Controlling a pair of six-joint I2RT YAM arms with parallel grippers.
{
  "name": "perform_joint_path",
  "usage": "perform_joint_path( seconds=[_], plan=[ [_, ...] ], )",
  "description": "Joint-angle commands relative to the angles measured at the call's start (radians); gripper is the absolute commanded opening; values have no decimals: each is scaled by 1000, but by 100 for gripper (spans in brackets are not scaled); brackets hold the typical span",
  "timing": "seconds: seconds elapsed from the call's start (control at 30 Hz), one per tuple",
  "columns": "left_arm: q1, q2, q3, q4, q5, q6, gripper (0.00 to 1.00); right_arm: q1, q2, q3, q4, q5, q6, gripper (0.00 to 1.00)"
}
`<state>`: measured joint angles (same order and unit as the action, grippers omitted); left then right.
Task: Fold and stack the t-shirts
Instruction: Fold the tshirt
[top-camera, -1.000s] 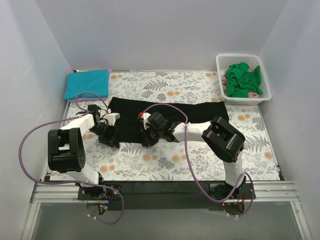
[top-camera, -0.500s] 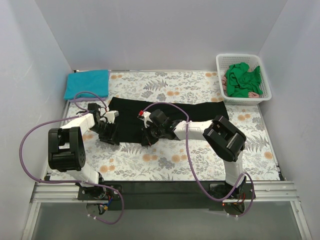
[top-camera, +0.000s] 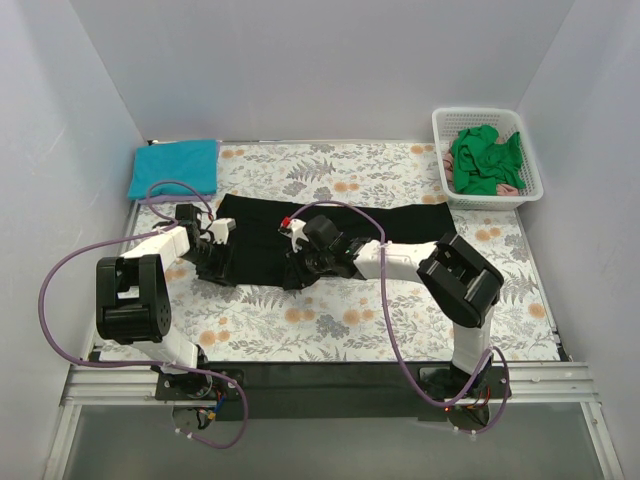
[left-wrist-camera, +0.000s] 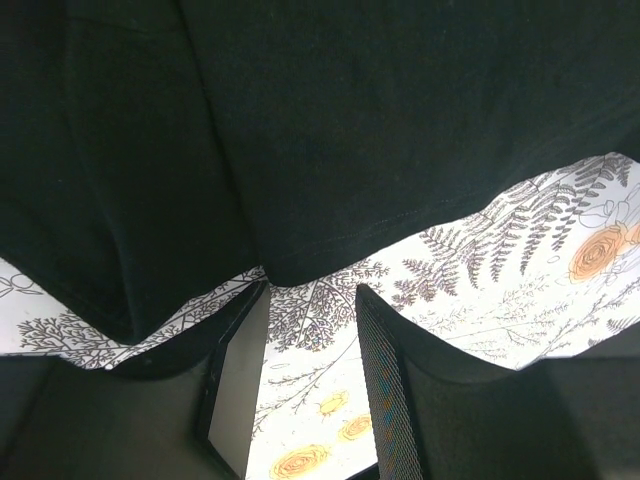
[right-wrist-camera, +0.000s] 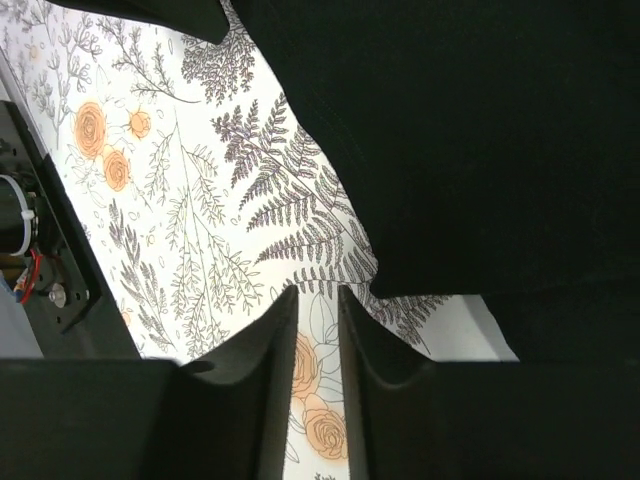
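Note:
A large black t-shirt (top-camera: 385, 228) lies spread flat across the middle of the fern-print cover. My left gripper (top-camera: 217, 268) is at its near-left hem. In the left wrist view the gripper (left-wrist-camera: 310, 293) is open, with only cover between the fingers and the black hem (left-wrist-camera: 350, 120) just beyond the tips. My right gripper (top-camera: 296, 274) is at the near hem, mid-shirt. In the right wrist view the gripper (right-wrist-camera: 317, 296) is narrowly open and empty, with the black cloth (right-wrist-camera: 480, 130) just past the tips. A folded teal shirt (top-camera: 175, 167) lies at the back left. Green shirts (top-camera: 483, 160) fill the basket.
The white lattice basket (top-camera: 530, 185) stands at the back right, with a bit of pink cloth under the green. The floral table cover (top-camera: 330, 320) shows in front of the black shirt. Grey walls close in the left, back and right.
The left gripper has shifted a little toward the far side along the black shirt's near hem. The right wrist has moved slightly up. The shirt lies about as before.

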<state>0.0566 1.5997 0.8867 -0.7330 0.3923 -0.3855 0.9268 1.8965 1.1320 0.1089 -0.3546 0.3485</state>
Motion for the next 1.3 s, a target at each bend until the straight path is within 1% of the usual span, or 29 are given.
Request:
perform_joint_path(
  seconds=[0.0,0.07,0.1,0.17,0.27,0.37,0.4,0.6,0.9,1.0,1.03,1.07,1.1,1.17,1.2,1.27],
  plan=[
    [0,6,-2,72,-99,10,40,-17,-57,-15,-17,-3,0,31],
    [0,14,1,81,-108,4,40,-22,-63,-20,-29,8,-6,33],
    [0,16,4,83,-112,0,40,-23,-63,-23,-32,12,-12,41],
    [-1,19,6,87,-107,-1,40,-29,-62,-29,-37,17,-14,43],
    [-17,19,3,93,-104,-12,39,-29,-54,-44,-35,28,-8,51],
    [-35,19,-2,96,-95,-19,36,-29,-42,-51,-34,40,4,51],
    [-43,20,-3,98,-93,-23,36,-29,-39,-49,-31,46,7,49],
    [-43,17,-15,109,-90,-36,33,-17,-2,-23,-29,124,21,49],
    [-43,26,-20,109,-66,-36,25,-8,73,20,0,91,64,49],
    [-43,25,-20,103,-52,-30,19,-5,87,37,3,68,76,48],
    [-43,23,-20,100,-49,-30,17,-5,90,40,3,62,78,47],
    [-43,22,-17,96,-44,-30,12,-5,90,44,3,57,78,43],
    [-43,20,-15,92,-44,-29,10,-6,90,46,3,52,78,32],
    [-43,13,-9,80,-35,-35,2,-5,81,51,5,40,76,17],
    [-43,5,-6,66,-29,-35,0,-5,72,51,5,39,76,9],
    [-43,-3,9,49,-13,-42,0,-6,61,54,5,37,73,3]
  ],
)
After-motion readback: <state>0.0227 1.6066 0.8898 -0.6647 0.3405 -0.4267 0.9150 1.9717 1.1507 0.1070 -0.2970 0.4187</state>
